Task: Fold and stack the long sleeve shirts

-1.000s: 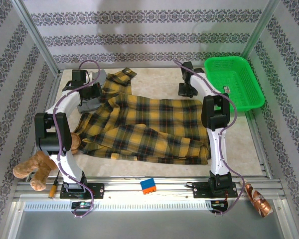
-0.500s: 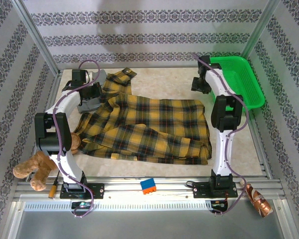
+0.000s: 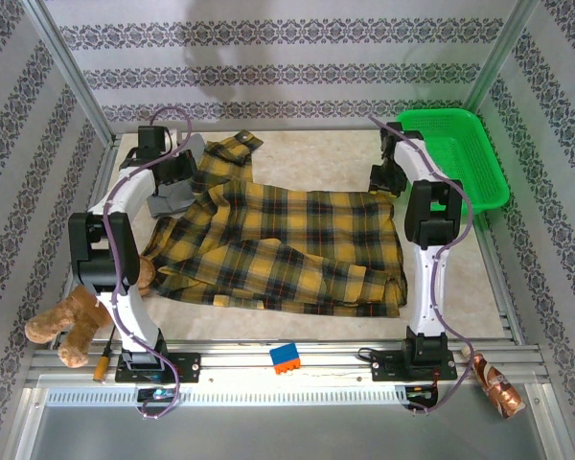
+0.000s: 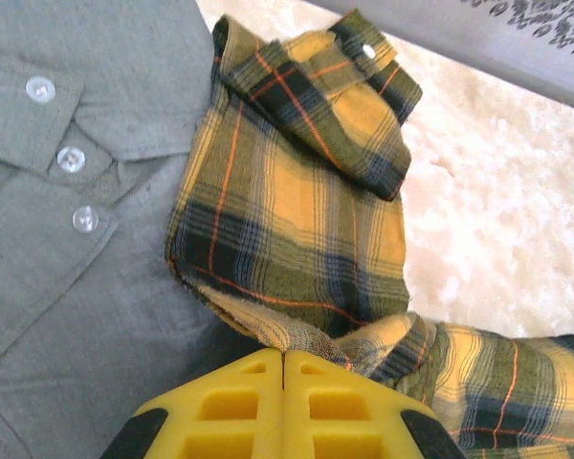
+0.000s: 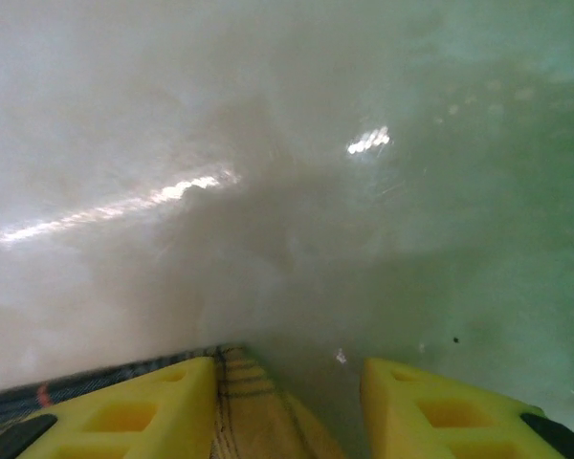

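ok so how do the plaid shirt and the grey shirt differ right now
The plaid flannel is yellow-and-black with thin red lines; the grey shirt is plain. The plaid flannel sprawls wide across the middle; the grey shirt lies at the far left, its edge under a plaid sleeve. Both are cloth shirts with buttons.

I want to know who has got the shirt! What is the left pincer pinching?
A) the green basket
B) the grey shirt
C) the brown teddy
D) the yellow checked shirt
D: in the left wrist view the left pincer is shut, with a fold of the yellow checked shirt caught at its tips. The grey shirt lies flat beside and under that fold.
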You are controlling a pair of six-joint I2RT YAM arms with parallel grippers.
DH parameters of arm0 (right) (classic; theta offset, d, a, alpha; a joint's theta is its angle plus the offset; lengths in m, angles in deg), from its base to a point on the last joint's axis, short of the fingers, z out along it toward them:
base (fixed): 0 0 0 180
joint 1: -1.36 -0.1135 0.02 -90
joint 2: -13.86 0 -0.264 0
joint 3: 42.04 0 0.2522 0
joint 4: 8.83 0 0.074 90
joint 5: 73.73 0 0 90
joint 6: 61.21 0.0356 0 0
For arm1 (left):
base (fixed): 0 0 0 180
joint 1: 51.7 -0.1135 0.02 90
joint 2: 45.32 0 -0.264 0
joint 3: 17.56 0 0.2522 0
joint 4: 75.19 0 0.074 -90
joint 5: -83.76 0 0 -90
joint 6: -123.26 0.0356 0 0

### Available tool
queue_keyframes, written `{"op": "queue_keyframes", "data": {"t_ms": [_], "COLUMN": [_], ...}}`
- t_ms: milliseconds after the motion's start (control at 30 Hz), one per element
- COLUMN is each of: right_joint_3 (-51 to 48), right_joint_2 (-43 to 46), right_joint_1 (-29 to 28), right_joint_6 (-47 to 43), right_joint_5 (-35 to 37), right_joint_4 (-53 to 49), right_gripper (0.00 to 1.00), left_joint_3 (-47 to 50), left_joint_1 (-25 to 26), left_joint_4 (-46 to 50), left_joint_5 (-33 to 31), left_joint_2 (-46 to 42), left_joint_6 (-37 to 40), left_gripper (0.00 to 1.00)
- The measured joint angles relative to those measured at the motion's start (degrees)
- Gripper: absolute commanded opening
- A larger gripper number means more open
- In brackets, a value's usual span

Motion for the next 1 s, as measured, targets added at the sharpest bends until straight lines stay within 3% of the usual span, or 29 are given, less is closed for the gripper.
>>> {"op": "queue_keyframes", "data": {"t_ms": [267,500,800,1000], "right_joint_3": [0.48,1.14,1.38,-2.32], "right_joint_2": [-0.31,-0.68,-0.59,3.04], "right_joint_1": [0.00,0.00,0.00,0.00], "right_joint_6": [-0.76,-0.37,-0.35,-0.35], "right_joint_5": [-0.70,-1.95,-2.80,-2.78], "right_joint_4": [-0.68,-1.20,0.52,4.92], "right_gripper": [0.35,0.10,0.00,0.00], "left_joint_3": [-4.70,-5.77,-7.69,-8.59], "left_joint_1": [0.00,0.00,0.00,-0.09], "left_joint_4": [0.20,1.29,2.08,2.16], "left_joint_5": [0.20,0.20,0.17,0.17], "left_joint_2": [2.47,3.43,3.43,3.43], "left_joint_6": [0.00,0.02,0.31,1.60], "left_gripper": [0.03,0.03,0.02,0.03]}}
